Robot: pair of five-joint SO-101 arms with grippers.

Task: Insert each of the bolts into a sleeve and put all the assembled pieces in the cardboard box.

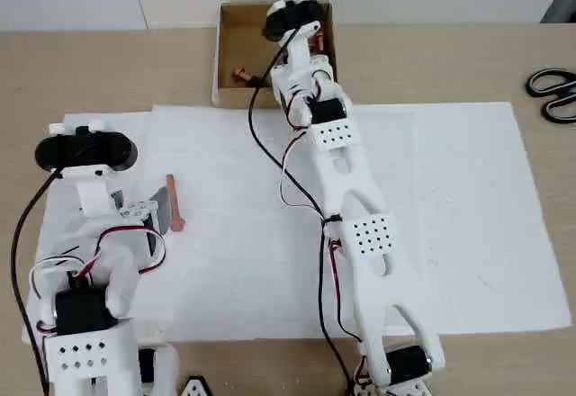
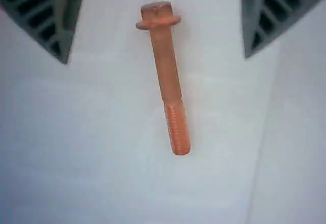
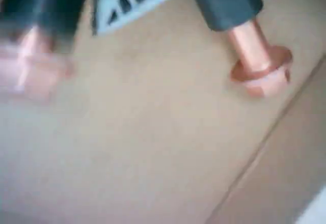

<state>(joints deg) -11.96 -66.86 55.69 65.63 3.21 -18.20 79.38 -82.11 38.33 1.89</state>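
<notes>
I see one bare bolt (image 2: 164, 76), orange with a wide round head, lying flat on the white sheet (image 1: 450, 198). The cardboard box (image 1: 238, 36) is open on top. A small orange piece (image 1: 241, 76) lies inside it. Also inside, a black sleeve (image 3: 224, 0) has a second bolt (image 3: 260, 66) in it, head sticking out.

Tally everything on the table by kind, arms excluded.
Copper-coloured metal bolts: 3 (one on paper, two in box)
Dark sleeves clearly visible: 2
Brown cardboard box: 1
Black-handled scissors: 1
White paper sheet: 1
Total: 8
</notes>
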